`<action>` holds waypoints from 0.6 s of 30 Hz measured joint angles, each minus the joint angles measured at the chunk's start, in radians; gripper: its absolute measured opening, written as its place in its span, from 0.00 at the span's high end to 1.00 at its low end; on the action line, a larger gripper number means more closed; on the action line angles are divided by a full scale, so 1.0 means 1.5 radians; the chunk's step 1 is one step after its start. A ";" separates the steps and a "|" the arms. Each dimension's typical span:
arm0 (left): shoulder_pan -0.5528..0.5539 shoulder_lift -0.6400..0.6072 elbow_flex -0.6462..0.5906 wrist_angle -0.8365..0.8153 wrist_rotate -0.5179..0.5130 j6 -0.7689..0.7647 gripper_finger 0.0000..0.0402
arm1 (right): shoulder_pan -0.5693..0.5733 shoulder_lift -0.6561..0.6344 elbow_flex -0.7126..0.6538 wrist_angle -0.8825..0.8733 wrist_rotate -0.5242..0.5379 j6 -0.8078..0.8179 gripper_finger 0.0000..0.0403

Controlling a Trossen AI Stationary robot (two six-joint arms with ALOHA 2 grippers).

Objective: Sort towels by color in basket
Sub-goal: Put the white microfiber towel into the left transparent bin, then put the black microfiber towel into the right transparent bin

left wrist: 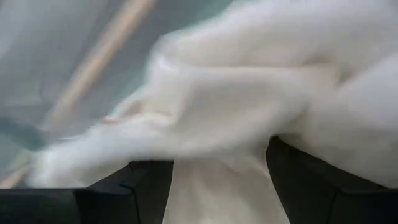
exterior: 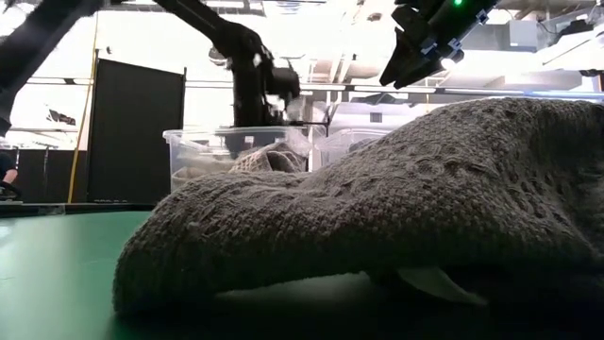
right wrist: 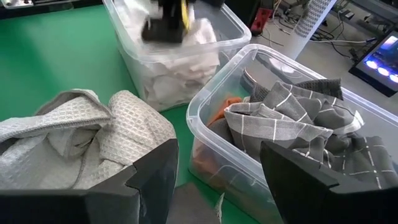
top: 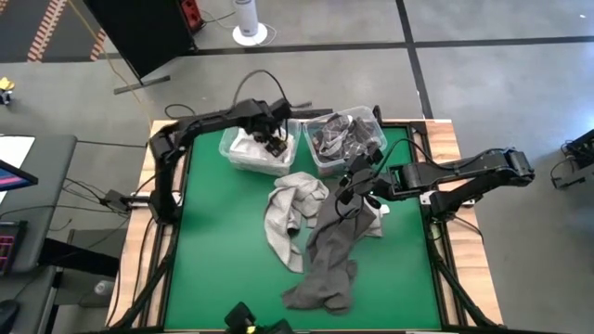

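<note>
White towels (right wrist: pixel 180 68) filling the left clear bin (top: pixel 243 158), left gripper (top: pixel 275 141) fingers spread over them, checked towels (right wrist: pixel 292 124) in the right bin (right wrist: pixel 205 112), right gripper (top: pixel 357 181) fingers spread above the worktop (top: pixel 223 241), grey towels (top: pixel 320 250) loose below.

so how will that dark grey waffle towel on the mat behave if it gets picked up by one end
The dark grey waffle-weave cloth towel will probably drape limply, since it already lies crumpled in folds on the green mat. Its long trailing shape suggests the far end would drag. The coarse weave should grip well rather than slip.
</note>
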 joint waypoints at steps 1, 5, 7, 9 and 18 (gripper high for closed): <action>0.000 -0.020 0.001 0.007 0.000 0.000 0.39 | 0.000 0.000 0.000 0.000 0.000 0.001 0.35; 0.000 -0.078 0.002 0.012 -0.004 -0.005 0.39 | 0.000 0.000 0.000 0.001 0.000 0.002 0.35; 0.000 -0.105 0.002 0.014 -0.005 -0.004 0.38 | 0.000 0.000 0.000 0.001 0.000 0.002 0.35; 0.000 -0.134 0.002 0.013 -0.006 -0.004 0.38 | 0.000 0.000 0.000 0.001 0.000 0.002 0.35; -0.001 -0.251 0.002 0.021 -0.008 0.040 0.38 | -0.002 0.000 0.000 0.001 0.000 0.002 0.35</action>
